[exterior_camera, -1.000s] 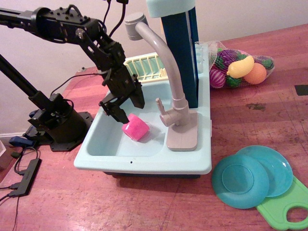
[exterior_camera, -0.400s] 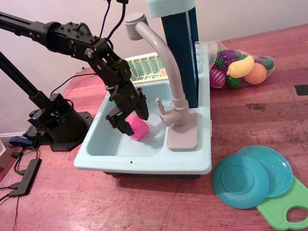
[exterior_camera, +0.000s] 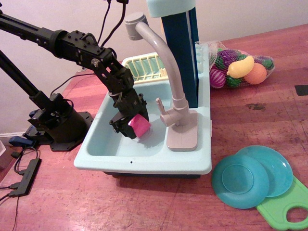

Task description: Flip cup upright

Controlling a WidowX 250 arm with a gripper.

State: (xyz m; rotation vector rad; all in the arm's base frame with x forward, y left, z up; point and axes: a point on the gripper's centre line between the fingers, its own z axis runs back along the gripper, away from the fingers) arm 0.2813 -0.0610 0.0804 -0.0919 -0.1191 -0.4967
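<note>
The pink cup [exterior_camera: 142,126] lies on its side in the basin of the light blue toy sink [exterior_camera: 144,161], just left of the faucet base. My black gripper [exterior_camera: 132,118] is down in the basin over the cup's left part. Its jaws stand spread, one finger [exterior_camera: 123,128] in front of the cup's left side and the other behind it. The cup's left part is hidden by the finger. I cannot tell whether the fingers press on the cup.
The grey faucet [exterior_camera: 173,82] and its base [exterior_camera: 183,134] stand right of the cup. A yellow dish rack [exterior_camera: 144,67] sits behind the basin. Two teal plates [exterior_camera: 250,178], a green cutting board [exterior_camera: 284,207] and a net bag of toy fruit [exterior_camera: 238,67] lie to the right.
My gripper has come down from above the cup's left end into the basin and now straddles the cup. The cup has shifted slightly to the right.
</note>
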